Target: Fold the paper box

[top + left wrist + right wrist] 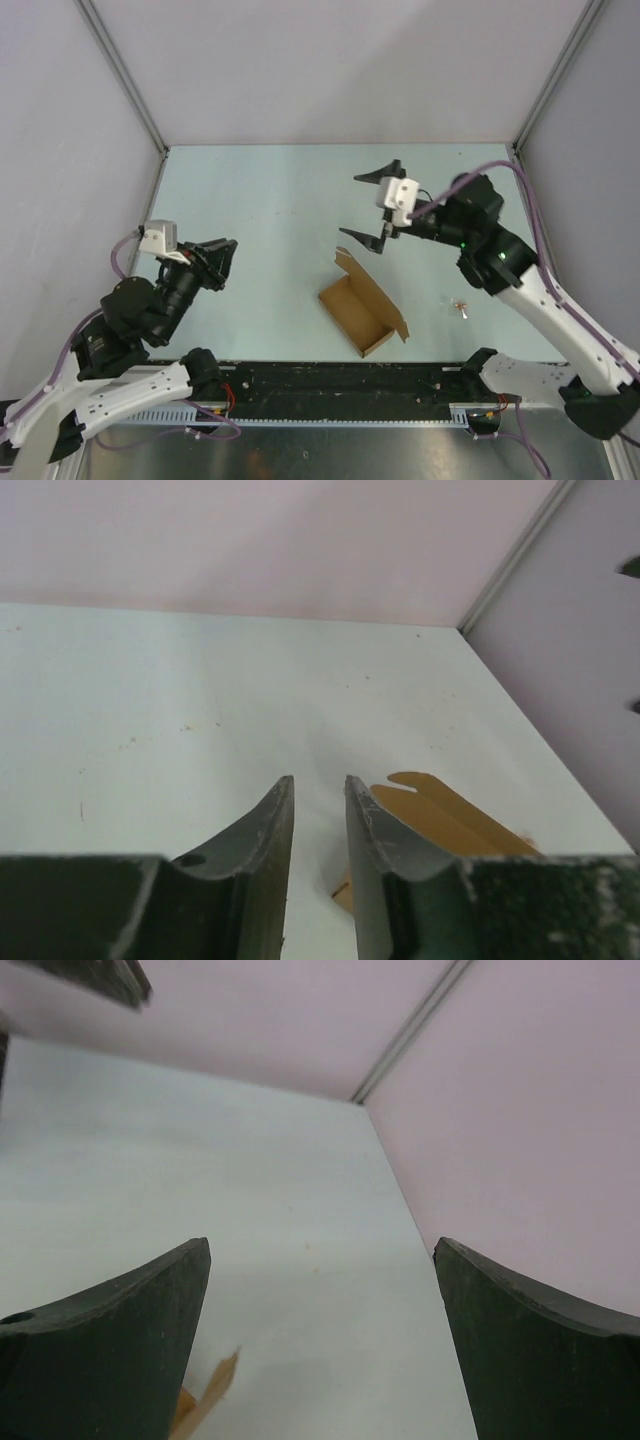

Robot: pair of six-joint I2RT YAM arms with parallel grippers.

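Observation:
The paper box (360, 312) is brown cardboard, partly folded into an open shallow tray with flaps sticking out. It lies on the table near the front middle. My left gripper (226, 262) hovers left of it, apart from it, its jaws narrowly apart and empty (320, 780). The box's flaps (450, 825) show past the right finger in the left wrist view. My right gripper (348, 205) is wide open and empty, raised behind the box. In the right wrist view (322, 1245) only a flap tip (210, 1390) shows at the lower left.
A small reddish scrap (461, 306) lies on the table to the right of the box. The pale table (280, 200) is bounded by grey walls at the back and sides. A black rail (340, 380) runs along the front edge between the arm bases.

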